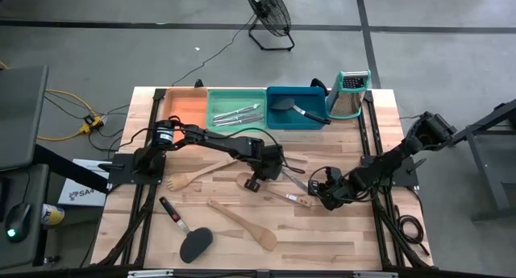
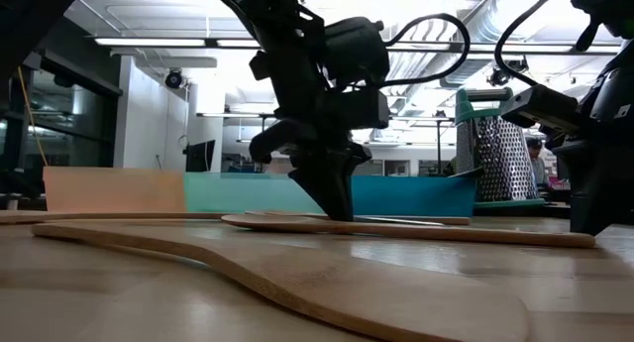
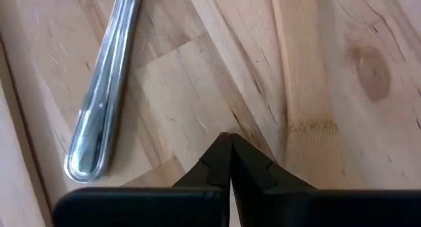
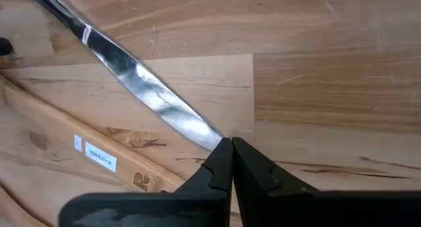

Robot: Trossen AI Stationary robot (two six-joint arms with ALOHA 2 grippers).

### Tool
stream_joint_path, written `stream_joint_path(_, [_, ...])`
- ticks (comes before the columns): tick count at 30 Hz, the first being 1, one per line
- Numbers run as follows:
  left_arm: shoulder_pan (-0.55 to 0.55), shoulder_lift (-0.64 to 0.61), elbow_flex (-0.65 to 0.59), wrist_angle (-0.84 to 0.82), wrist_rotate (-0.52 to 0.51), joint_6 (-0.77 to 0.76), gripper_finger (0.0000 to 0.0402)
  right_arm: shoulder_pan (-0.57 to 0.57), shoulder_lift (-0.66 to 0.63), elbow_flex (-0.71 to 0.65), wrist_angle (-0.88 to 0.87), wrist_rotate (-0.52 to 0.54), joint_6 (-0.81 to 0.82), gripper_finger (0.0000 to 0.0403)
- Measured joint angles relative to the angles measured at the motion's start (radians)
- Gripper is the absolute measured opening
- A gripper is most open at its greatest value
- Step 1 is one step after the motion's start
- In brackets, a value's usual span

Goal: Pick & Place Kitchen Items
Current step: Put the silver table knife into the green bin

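The table (image 1: 339,230) carries trays (image 1: 238,109) well beyond both grippers. The left gripper (image 3: 229,143) is shut on nothing, tips down at the wood, a metal handle (image 3: 105,102) lying just beside it. The right gripper (image 4: 231,147) is also closed, its tips at a knife blade (image 4: 141,82), beside a wooden handle (image 4: 99,158).

We cannot sort the cutlery (image 1: 240,114) in the green tray (image 1: 218,117); it is too small. The metal handle (image 3: 105,99) runs past the left wrist view's edge.
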Motion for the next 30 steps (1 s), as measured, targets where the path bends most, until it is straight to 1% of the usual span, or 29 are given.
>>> stream_joint_path(7, [0.000, 0.005, 0.074, -0.061, -0.017, -0.029, 0.0000, 0.000, 0.000, 0.000, -0.001, 0.000, -0.002, 0.0003])
stream_joint_path(11, [-0.003, 0.007, 0.140, -0.093, -0.103, -0.062, 0.0000, 0.000, 0.000, 0.000, -0.003, -0.002, -0.002, 0.0003])
stream_joint_path(12, [-0.004, 0.009, 0.153, -0.101, -0.121, -0.060, 0.0000, 0.000, 0.000, 0.000, -0.004, -0.003, -0.002, 0.0003])
stream_joint_path(15, [-0.002, 0.010, 0.173, -0.090, -0.127, -0.009, 0.0004, 0.000, 0.000, 0.000, -0.004, -0.005, -0.002, 0.0003])
stream_joint_path(18, [-0.002, 0.011, 0.173, -0.063, -0.144, 0.045, 0.0018, 0.000, 0.000, 0.000, -0.004, -0.006, -0.002, 0.0003])
stream_joint_path(20, [0.000, 0.011, 0.175, -0.056, -0.146, 0.084, 0.0039, 0.000, 0.000, 0.000, -0.004, -0.006, -0.002, 0.0003])
stream_joint_path(22, [0.000, 0.011, 0.176, -0.052, -0.151, 0.110, 0.0068, 0.000, 0.000, 0.000, -0.004, -0.007, -0.002, 0.0003])
stream_joint_path(27, [0.001, 0.011, 0.177, -0.040, -0.182, 0.124, 0.0162, 0.000, 0.000, 0.000, -0.007, -0.015, -0.002, 0.0003])
stream_joint_path(30, [0.000, 0.011, 0.178, -0.036, -0.217, 0.124, 0.0207, 0.000, 0.000, 0.000, -0.011, -0.016, -0.002, 0.0003])
